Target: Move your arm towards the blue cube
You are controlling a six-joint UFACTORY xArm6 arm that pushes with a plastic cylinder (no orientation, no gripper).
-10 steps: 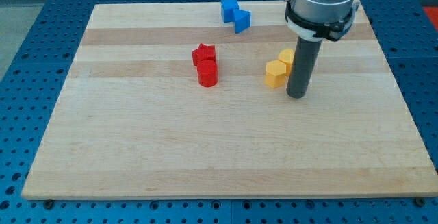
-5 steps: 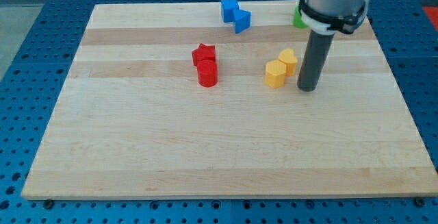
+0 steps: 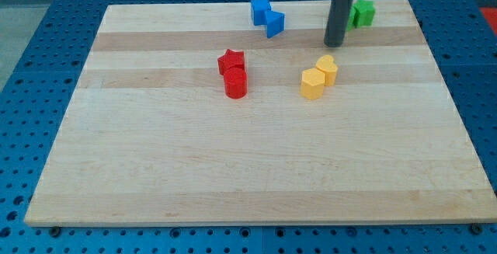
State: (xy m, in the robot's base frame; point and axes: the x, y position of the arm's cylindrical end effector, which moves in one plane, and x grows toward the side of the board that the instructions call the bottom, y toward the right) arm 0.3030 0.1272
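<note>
At view's top, blue cube point(image 3: 260, 10) sits square, no long axis — my tip point(image 3: 335, 44) well right; no gripper fitted.

Place: lab | wooden board point(image 3: 256, 176) | blue perforated bench point(image 3: 46, 60)

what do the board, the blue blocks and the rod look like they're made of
The board looks like pale wood: lengthwise planks with visible grain, matte. The blue blocks seem to be plastic or painted wood; the uniform saturated colour and smooth faces leave it open. The rod looks like dark metal or plastic, matte grey; my tip rests to their right, apart.
</note>
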